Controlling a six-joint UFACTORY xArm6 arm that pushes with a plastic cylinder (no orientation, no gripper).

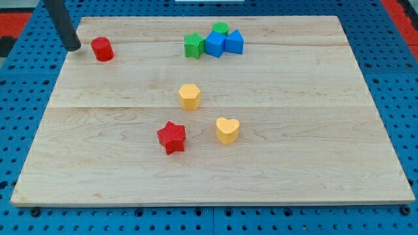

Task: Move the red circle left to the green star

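Note:
The red circle is a short red cylinder at the view's upper left of the wooden board. My tip stands just to its left, a small gap away. The green star sits at the top centre, well to the right of the red circle. It touches the left end of a tight cluster of blocks.
The cluster holds a blue block, another blue block and a green circle behind them. A yellow hexagon sits mid-board. A red star and a yellow heart lie lower down. Blue pegboard surrounds the board.

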